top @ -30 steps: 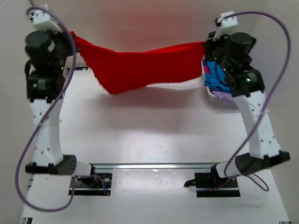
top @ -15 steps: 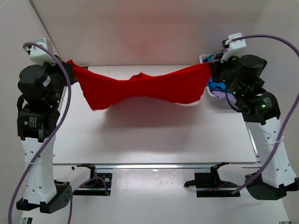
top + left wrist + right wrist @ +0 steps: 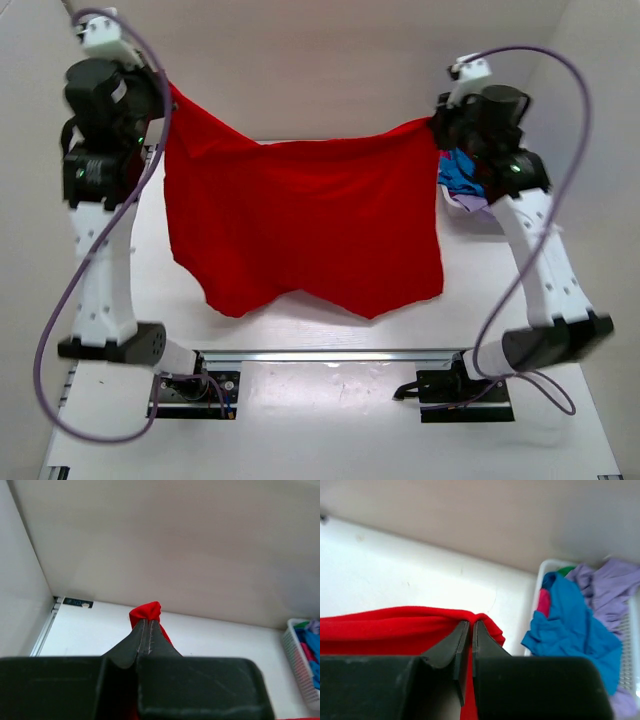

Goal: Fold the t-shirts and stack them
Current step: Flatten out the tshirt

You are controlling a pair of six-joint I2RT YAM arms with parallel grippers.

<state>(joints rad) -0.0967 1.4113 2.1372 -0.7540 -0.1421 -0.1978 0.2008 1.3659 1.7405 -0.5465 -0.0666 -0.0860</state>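
Bright, even light; glare on table (image 3: pixel 300 330); right wrist view soft, blurred.

Red t-shirt (image 3: pixel 300 225): bright, unfolded, hanging spread wide in the air, top corners held high, lower hem loose and uneven.
Blue t-shirt (image 3: pixel 570 625): crumpled, far right.
Lavender t-shirt (image 3: pixel 612 580): bunched, touching the blue one.

White table (image 3: pixel 330 335), plain beige walls (image 3: pixel 330 70)

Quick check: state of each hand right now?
Left hand: closed, holding one upper corner of the red t-shirt.
Right hand: closed, holding the other upper corner.
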